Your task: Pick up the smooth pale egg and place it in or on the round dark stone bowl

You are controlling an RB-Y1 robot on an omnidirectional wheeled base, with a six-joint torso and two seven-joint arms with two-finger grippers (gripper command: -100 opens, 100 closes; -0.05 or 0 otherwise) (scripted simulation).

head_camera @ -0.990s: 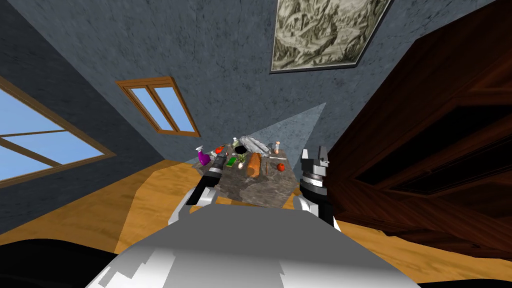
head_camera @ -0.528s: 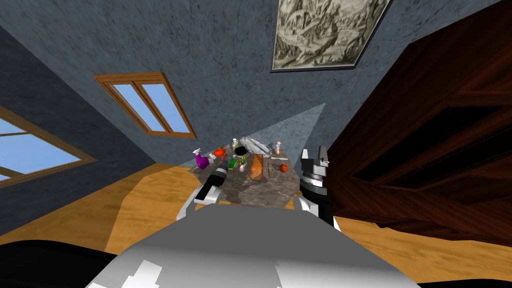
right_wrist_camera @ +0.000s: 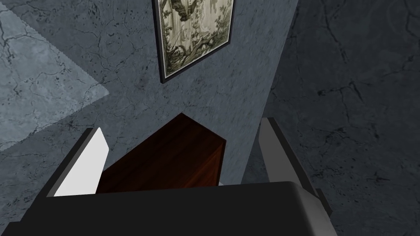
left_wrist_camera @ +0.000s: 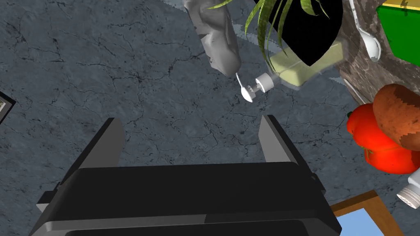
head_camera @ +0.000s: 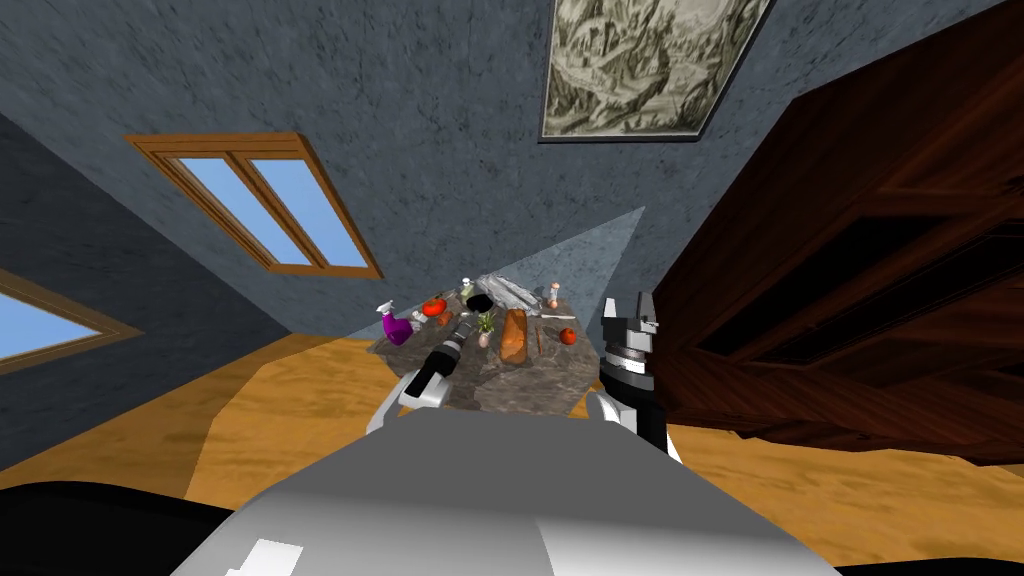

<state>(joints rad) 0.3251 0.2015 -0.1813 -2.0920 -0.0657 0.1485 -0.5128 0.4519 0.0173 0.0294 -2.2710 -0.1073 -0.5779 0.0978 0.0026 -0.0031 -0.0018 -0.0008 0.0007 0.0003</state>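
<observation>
hovering over the table (head_camera: 520, 382) with the left gripper (left_wrist_camera: 190, 135) spread wide, empty. cannot pick out the egg among the clutter by the black bowl (left_wrist_camera: 311, 32); best to find it first, then descend clear of the plant (head_camera: 486, 322) and tomato (left_wrist_camera: 369, 145). right gripper (right_wrist_camera: 180, 143) spread too, raised aside.

The head camera looks steeply down and forward, rolled, with the desk (head_camera: 520, 375) small at 12 o'clock. The left wrist camera looks along the left tool (left_wrist_camera: 190, 121), close to the desk's far things; both views show the black bowl (left_wrist_camera: 316, 37) and red fruit (left_wrist_camera: 369, 149). The right wrist camera looks past the right tool (right_wrist_camera: 182, 126) at the wall (right_wrist_camera: 328, 82), sharing the framed picture (right_wrist_camera: 192, 37), at 1 o'clock from the head.
</observation>
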